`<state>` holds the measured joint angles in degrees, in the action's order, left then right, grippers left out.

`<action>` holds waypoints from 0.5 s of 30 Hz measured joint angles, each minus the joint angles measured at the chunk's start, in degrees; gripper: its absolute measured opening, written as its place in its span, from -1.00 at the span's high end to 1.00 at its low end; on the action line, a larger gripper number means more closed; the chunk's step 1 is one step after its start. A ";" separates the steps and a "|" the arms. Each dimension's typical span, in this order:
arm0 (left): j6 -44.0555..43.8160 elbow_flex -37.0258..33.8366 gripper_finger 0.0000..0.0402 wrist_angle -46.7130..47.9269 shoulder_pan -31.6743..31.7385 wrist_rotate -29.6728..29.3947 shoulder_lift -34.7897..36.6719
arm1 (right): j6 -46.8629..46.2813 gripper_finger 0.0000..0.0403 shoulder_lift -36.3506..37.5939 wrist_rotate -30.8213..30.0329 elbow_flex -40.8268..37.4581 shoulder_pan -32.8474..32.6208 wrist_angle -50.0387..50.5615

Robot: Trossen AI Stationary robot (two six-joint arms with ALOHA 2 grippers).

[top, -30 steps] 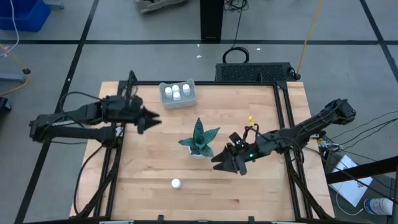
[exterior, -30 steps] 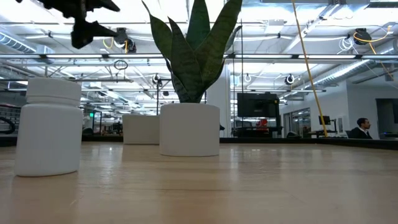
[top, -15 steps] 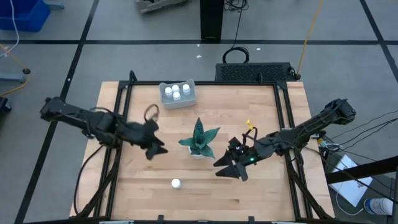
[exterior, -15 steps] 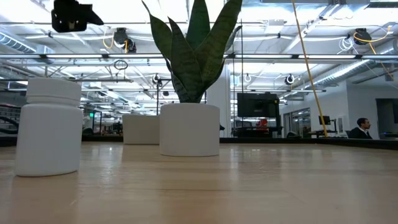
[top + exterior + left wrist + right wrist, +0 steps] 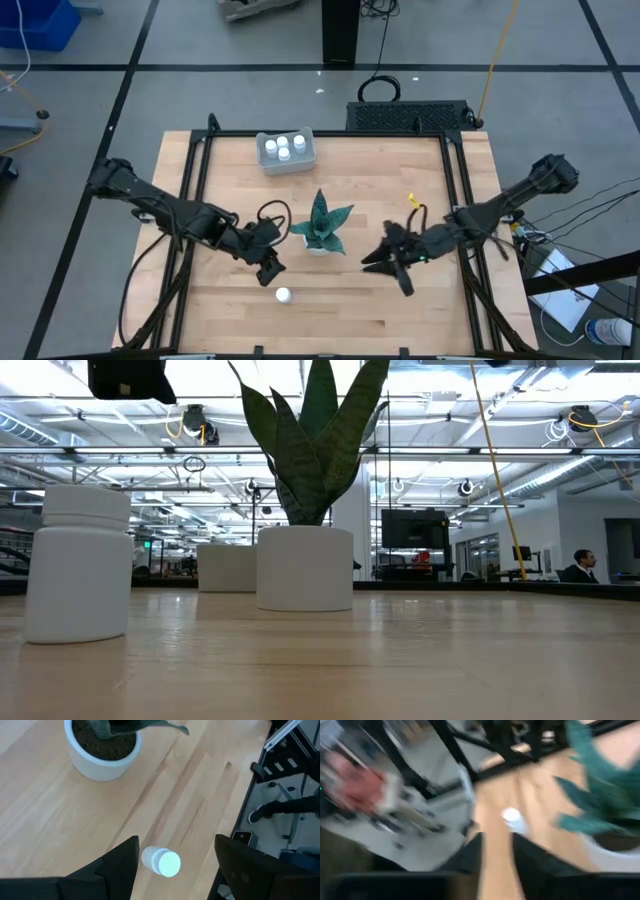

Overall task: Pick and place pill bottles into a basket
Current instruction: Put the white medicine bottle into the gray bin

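Note:
One white pill bottle (image 5: 283, 295) stands alone on the wooden table, near its front edge; it looms at the left of the low view (image 5: 78, 565). My left gripper (image 5: 270, 266) hovers open just beside and above it, slanting down. In the left wrist view the bottle (image 5: 161, 861) shows beyond the gap between the spread fingers (image 5: 176, 842). Four more pill bottles stand in the pale basket (image 5: 285, 152) at the table's far edge. My right gripper (image 5: 372, 262) hangs right of the plant, holding nothing, with a narrow gap between its fingers (image 5: 497, 842).
A snake plant in a white pot (image 5: 320, 225) stands mid-table between the two grippers, just beyond the lone bottle. Bare wood lies around the bottle and along the near edge. Black frame rails (image 5: 195, 200) run along both sides of the table.
My left gripper has swept from the far left, near the basket, toward the near edge and the plant, tipping downward, and now hangs over the lone bottle, still open. My right gripper has rolled and drawn back a little toward the table's right edge.

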<state>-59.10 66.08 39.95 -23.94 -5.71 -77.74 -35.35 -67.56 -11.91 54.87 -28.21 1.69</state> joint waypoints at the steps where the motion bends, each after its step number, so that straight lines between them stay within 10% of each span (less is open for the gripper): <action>1: -0.10 0.03 -0.32 -0.11 0.01 -0.32 -0.04 | 1.67 0.74 1.21 -1.81 0.00 -0.47 3.53; 7: -3.20 0.03 -0.32 -0.09 0.85 -0.62 -0.01 | 4.52 0.95 13.18 -16.25 -9.39 -1.97 13.29; 15: -5.25 0.03 -0.32 -0.07 1.09 -0.81 -0.01 | 9.56 0.99 34.69 -10.34 -36.88 -1.77 -2.98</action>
<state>-64.36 66.11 39.88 -22.85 -6.52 -77.76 -25.79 -32.87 -22.25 17.99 -29.98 -1.29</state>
